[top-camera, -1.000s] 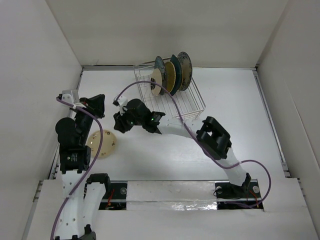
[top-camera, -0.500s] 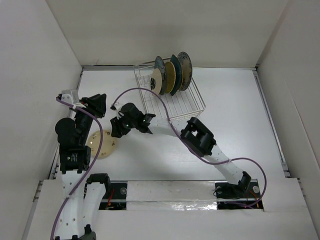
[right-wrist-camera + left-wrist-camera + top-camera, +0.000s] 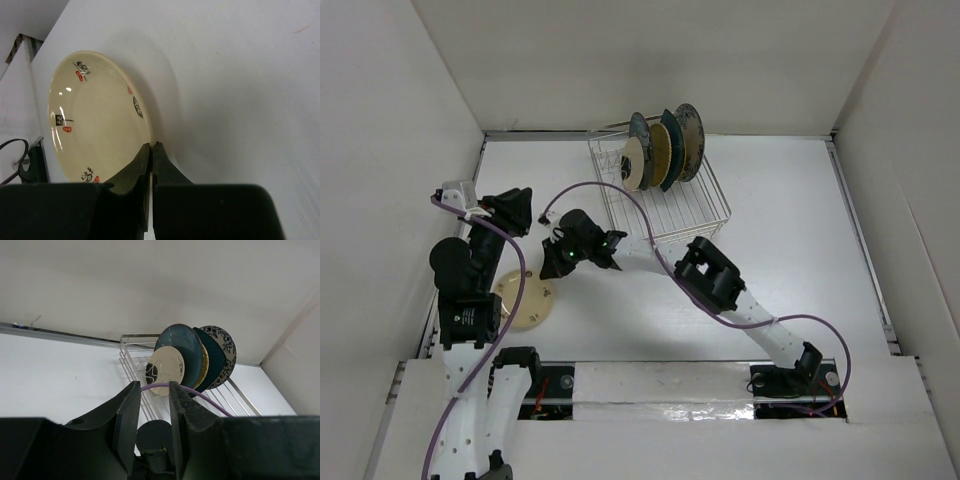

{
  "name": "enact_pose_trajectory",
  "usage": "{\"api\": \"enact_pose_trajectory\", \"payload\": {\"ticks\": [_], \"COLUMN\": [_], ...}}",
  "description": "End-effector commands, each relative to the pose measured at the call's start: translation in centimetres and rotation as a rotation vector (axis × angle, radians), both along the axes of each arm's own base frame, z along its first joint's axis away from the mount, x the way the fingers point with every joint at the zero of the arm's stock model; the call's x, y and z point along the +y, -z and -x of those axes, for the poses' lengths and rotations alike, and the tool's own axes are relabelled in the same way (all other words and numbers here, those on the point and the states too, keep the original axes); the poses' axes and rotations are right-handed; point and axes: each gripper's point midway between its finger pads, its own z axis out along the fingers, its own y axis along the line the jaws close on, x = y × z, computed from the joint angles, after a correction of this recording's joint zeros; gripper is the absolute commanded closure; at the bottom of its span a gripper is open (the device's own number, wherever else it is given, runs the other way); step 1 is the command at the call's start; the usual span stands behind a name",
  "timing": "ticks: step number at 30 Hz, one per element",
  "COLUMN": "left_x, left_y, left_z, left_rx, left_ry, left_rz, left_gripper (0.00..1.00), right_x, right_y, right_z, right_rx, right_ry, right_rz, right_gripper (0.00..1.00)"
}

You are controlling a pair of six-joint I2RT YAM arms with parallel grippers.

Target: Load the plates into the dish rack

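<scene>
Fingers pressed together with only a hairline between them, the right gripper [image 3: 151, 146] sets its tips against the rim of a cream plate [image 3: 95, 120] marked with small red and black signs. Whether the tips pinch that rim or only touch it cannot be told. The plate lies face up on the white table [image 3: 240, 75], at the left front, close beside the left arm and well apart from the dish rack [image 3: 695, 210] at the far middle. Seen from above, the right arm stretches across the table from its base at the right front to reach the plate.

The left gripper [image 3: 151, 386] is held off the table on the left side. Its fingers are parted by a narrow gap and hold nothing, and they point toward the rack. A purple cable [image 3: 200, 396] loops across its view.

Five plates stand on edge, packed close, at the rack's far end:
- a small cream plate [image 3: 167, 367] in front
- a round dark teal plate [image 3: 182, 340] behind it
- a yellow-tan plate [image 3: 204, 362], showing only as a sliver
- a second dark teal plate [image 3: 216, 362]
- a blue-and-white patterned plate [image 3: 223, 340] at the back
</scene>
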Motion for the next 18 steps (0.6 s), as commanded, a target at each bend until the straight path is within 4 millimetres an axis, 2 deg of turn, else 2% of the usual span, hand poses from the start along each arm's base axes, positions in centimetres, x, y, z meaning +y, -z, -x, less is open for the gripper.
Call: {"api": "enact_pose_trajectory", "payload": {"ticks": [1,2,3,4,5,6,7,8,10,11,12,14,15,17,18], "left_x": [0.2,0.3,0.5,0.5,0.6,0.6,0.6,0.6,0.4,0.4,0.3,0.2,0.1,0.1,0.1], "left_y": [-1.6,-1.7,-1.8,-1.9,-1.9,-2.1,-2.1,-2.0,-2.0,-2.1,-2.0,-2.0,-2.0,-2.0,-1.9], "left_z": [0.5,0.7,0.7,0.8,0.9,1.0,1.0,1.0,1.1,1.1,1.1,1.1,1.1,1.0,1.0], "left_rx": [-0.066,-0.071,-0.072,-0.078,-0.079,-0.084,-0.084,-0.083,-0.085,-0.085,-0.083,-0.083,-0.081,-0.081,-0.076], "left_ry": [-0.015,-0.02,-0.029,-0.032,-0.037,-0.039,-0.037,-0.037,-0.028,-0.026,-0.018,-0.013,-0.01,-0.008,-0.005], "left_rz": [-0.016,-0.017,-0.018,-0.017,-0.018,-0.018,-0.018,-0.018,-0.019,-0.017,-0.017,-0.017,-0.016,-0.015,-0.015], "left_gripper": [0.74,0.73,0.74,0.73,0.73,0.73,0.73,0.73,0.73,0.73,0.73,0.72,0.72,0.72,0.72], "right_x": [0.9,0.9,0.6,0.4,-0.5,-2.0,-3.5,-4.8,-9.3,-11.5,-14.1,-18.4,-20.9,-24.3,-26.1], "right_y": [-6.2,-7.7,-10.9,-12.6,-14.4,-15.6,-19.4,-20.8,-23.0,-25.1,-25.4,-27.7,-28.0,-29.7,-29.3], "right_z": [-0.2,-0.7,-1.6,-2.0,-3.5,-6.1,-7.4,-8.9,-14.0,-15.5,-17.6,-20.3,-21.6,-23.2,-23.8], "right_rx": [-0.08,-0.112,-0.172,-0.203,-0.234,-0.274,-0.317,-0.341,-0.422,-0.465,-0.504,-0.6,-0.637,-0.722,-0.75], "right_ry": [0.014,0.035,0.086,0.113,0.161,0.254,0.312,0.369,0.569,0.653,0.776,0.914,1.023,1.135,1.224], "right_rz": [-0.125,-0.148,-0.19,-0.215,-0.235,-0.248,-0.293,-0.305,-0.273,-0.269,-0.206,-0.145,-0.079,0.002,0.083], "right_gripper": [1.0,1.0,1.0,1.0,1.0,1.0,1.0,1.0,1.0,1.0,1.0,1.0,1.0,1.0,1.0]}}
